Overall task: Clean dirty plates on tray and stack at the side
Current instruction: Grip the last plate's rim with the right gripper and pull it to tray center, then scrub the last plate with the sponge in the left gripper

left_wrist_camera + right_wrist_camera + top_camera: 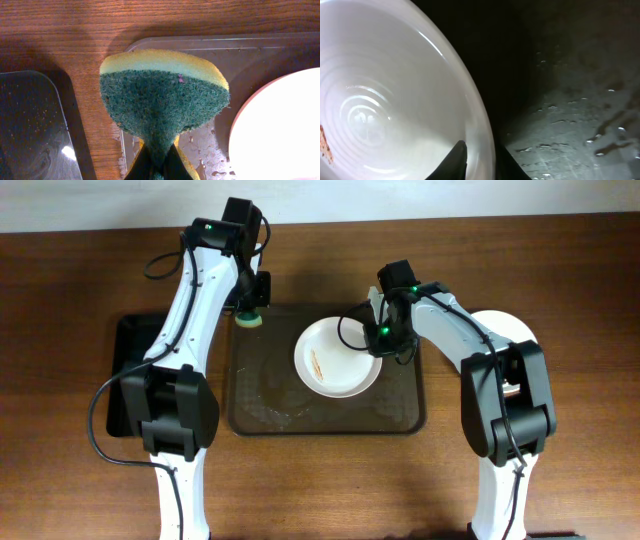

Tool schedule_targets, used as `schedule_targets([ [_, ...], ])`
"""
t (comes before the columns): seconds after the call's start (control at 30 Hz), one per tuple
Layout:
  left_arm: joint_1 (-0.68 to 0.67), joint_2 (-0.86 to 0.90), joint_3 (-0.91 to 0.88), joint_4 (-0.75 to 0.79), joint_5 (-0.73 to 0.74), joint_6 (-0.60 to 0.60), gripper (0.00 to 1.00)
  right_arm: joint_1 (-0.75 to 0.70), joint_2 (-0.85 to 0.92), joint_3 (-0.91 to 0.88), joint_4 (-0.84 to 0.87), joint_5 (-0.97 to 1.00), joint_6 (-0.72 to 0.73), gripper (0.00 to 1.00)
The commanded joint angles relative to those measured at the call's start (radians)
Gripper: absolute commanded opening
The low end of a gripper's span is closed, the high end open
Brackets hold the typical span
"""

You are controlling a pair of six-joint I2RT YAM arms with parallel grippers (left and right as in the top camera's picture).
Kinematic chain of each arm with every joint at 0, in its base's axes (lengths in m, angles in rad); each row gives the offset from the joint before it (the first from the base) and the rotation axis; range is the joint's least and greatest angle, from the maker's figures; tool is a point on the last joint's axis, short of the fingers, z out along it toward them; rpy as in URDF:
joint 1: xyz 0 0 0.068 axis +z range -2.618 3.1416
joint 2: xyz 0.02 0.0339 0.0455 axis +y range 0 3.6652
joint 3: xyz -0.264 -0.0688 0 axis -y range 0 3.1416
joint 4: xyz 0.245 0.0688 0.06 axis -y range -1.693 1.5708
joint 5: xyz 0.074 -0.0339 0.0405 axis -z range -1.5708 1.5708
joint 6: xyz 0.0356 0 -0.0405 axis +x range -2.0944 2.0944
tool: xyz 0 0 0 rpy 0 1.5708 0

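Note:
A white plate (335, 358) with a brown smear sits on the wet dark tray (400, 410). My right gripper (383, 332) is closing on the plate's right rim; in the right wrist view its fingers (480, 160) straddle the rim of the plate (385, 100), one inside and one outside. My left gripper (250, 305) is shut on a yellow and green sponge (248, 320) at the tray's far left corner. In the left wrist view the sponge (162, 95) fills the middle, green side facing, with the plate's edge (280, 130) at right.
A black bin (122, 370) stands left of the tray. A clean white plate (505, 328) lies on the table to the right, partly under my right arm. Water drops lie on the tray's floor (570, 115).

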Motion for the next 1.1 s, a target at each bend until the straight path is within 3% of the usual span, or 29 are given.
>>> schedule_targets([
  [0.0,-0.001,-0.006,0.013,0.002,0.011,0.017,0.01,0.005,0.023,-0.008,-0.006,-0.036,0.124,0.04],
  [0.13,-0.001,-0.005,0.013,-0.006,0.046,0.017,0.01,0.006,0.025,-0.042,-0.032,-0.036,0.501,0.04],
  [0.17,-0.001,-0.005,0.007,-0.006,0.068,0.017,0.01,0.007,0.025,-0.074,-0.011,-0.039,0.539,0.04],
  [0.3,-0.002,-0.005,-0.058,0.005,0.119,0.042,0.01,0.031,0.025,-0.14,0.037,-0.039,0.539,0.04],
  [0.4,-0.027,-0.005,-0.149,0.082,0.314,0.227,0.01,0.032,0.025,-0.14,0.045,-0.04,0.538,0.04],
  [0.53,-0.102,0.005,-0.249,0.226,0.385,0.373,0.0,0.032,0.025,-0.14,0.045,-0.04,0.538,0.04],
  [0.67,-0.153,0.034,-0.304,0.332,0.358,0.334,0.01,0.032,0.025,-0.14,0.044,-0.039,0.531,0.04],
  [0.7,-0.157,0.045,-0.304,0.347,0.282,0.269,0.0,0.032,0.025,-0.14,0.042,-0.039,0.53,0.04],
  [0.83,-0.157,0.075,-0.304,0.357,0.127,0.222,0.0,0.032,0.025,-0.14,0.046,-0.039,0.53,0.04],
  [0.93,-0.158,0.122,-0.304,0.34,0.137,0.216,0.0,0.032,0.025,-0.14,0.046,-0.039,0.526,0.04],
  [1.07,-0.159,0.129,-0.304,0.196,0.323,0.217,0.01,0.032,0.025,-0.14,0.046,-0.039,0.526,0.04],
])
